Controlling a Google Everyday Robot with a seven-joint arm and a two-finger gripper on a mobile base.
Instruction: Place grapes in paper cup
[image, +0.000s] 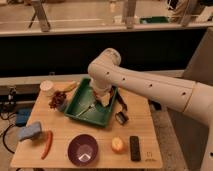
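The grapes (56, 99), a small dark reddish-purple bunch, lie on the wooden table (145, 125) just left of the green tray (80, 102). The paper cup (47, 87), short and cream-white, stands at the table's back left, just behind and left of the grapes. My white arm reaches in from the right and bends down over the tray. My gripper (94, 103) hangs over the middle of the tray, to the right of the grapes and apart from them.
A dark purple bowl (83, 149) sits at the front middle, with an orange fruit (118, 145) and a black bar (135, 148) to its right. A red chili pepper (47, 144) and a blue sponge (31, 131) lie front left. A small black object (121, 118) lies beside the tray's right edge.
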